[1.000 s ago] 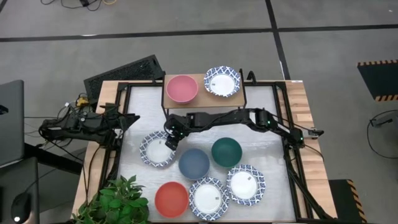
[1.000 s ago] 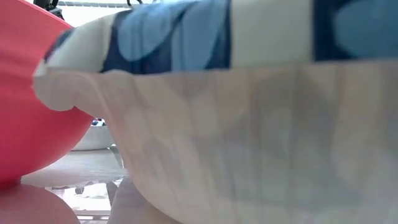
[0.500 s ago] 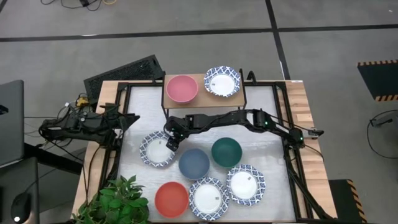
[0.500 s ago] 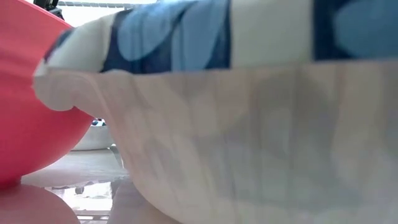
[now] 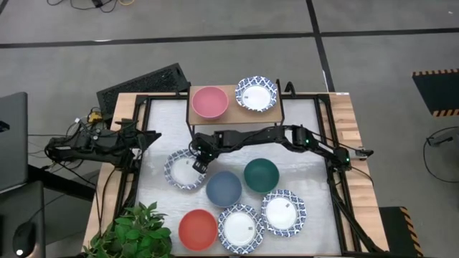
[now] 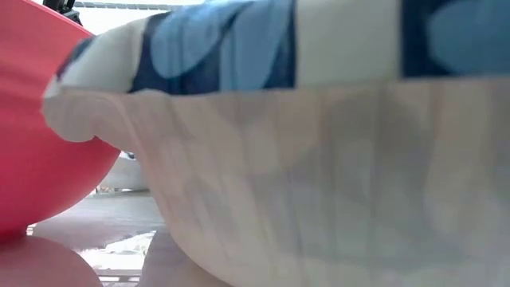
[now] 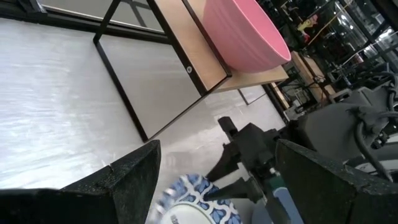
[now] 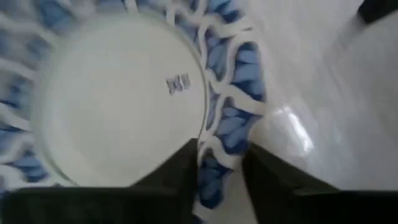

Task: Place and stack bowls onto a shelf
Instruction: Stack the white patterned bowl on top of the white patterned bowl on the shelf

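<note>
My right fingers pinch the rim of a patterned bowl, one finger inside the rim and one outside; in my right wrist view the blue-and-white edge runs between my two dark fingers. This bowl is just lifted off the white surface in front of the shelf, toward its pink-bowl end. On the shelf stand the pink bowl and, beside it, a second patterned bowl, apart from each other. Farther from the shelf than my held bowl lie the blue bowl and the green bowl, side by side, the blue one just beside the bowl I hold. Beyond those, farthest from the shelf, the red bowl and two more patterned bowls form a row. My left fingers wait above the surface, just inside its edge, well to the side of the shelf, spread wide apart, as my left wrist view shows.
</note>
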You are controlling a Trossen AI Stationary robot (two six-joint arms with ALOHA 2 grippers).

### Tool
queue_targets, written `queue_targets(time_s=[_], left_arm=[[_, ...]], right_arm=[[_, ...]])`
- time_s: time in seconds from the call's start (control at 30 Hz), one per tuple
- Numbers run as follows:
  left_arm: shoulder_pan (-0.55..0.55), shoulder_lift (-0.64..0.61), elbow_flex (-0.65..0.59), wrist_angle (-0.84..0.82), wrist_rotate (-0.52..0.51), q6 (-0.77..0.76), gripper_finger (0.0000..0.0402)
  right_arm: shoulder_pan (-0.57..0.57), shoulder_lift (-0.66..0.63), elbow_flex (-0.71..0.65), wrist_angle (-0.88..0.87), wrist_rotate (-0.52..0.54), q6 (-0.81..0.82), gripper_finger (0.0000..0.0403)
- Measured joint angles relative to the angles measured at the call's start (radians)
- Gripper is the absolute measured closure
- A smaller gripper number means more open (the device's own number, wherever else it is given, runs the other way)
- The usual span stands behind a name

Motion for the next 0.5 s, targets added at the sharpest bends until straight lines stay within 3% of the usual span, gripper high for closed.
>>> queue_targets(time_s=[0.13,0.5], left_arm=[[0.0,0.0,0.0,0.0,0.0,0.0,0.01],[0.0,0.0,0.0,0.0,0.0,0.002,0.01]], right_arm=[[0.0,-0.002,0.001,0.008,-0.006,0.0,0.0377],[-0.022,-0.038,-0.001,-0.038,-0.059,0.027,0.0381]])
